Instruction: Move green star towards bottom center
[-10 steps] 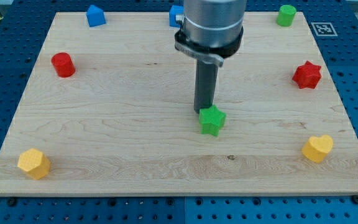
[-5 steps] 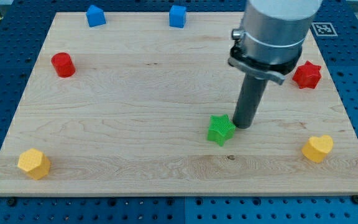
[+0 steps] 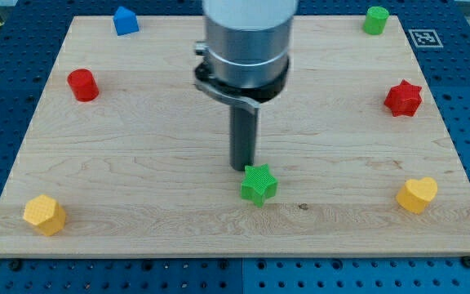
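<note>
The green star [image 3: 259, 184] lies on the wooden board [image 3: 137, 155], a little right of centre and in the lower half. My tip [image 3: 242, 168] stands just above and left of the star, touching or nearly touching its upper left edge. The arm's grey body hides the board's upper middle.
A red cylinder [image 3: 82, 85] sits at the left, a blue block [image 3: 124, 20] at the top left, a green cylinder [image 3: 375, 20] at the top right. A red star [image 3: 403, 99] is at the right, a yellow heart [image 3: 417, 195] at the bottom right, a yellow hexagon [image 3: 44, 215] at the bottom left.
My tip swung from above the star to its right side, then over to its upper left. The green star slid down and to the left. The arm now hides the second blue block.
</note>
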Motion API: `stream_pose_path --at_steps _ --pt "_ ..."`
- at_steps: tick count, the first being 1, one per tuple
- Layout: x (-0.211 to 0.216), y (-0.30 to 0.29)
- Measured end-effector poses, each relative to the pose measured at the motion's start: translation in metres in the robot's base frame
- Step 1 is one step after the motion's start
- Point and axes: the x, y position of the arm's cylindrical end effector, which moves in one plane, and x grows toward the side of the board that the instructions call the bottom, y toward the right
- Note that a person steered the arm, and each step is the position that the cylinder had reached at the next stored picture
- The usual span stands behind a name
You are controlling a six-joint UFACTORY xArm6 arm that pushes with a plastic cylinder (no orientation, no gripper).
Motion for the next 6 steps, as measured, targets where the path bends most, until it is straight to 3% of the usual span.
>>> stream_pose_path --at_steps 2,4,5,6 --pt "0.0 0.025" --pt "0.031 0.025" --pt "0.021 0.025" --pt "-0.048 0.037"
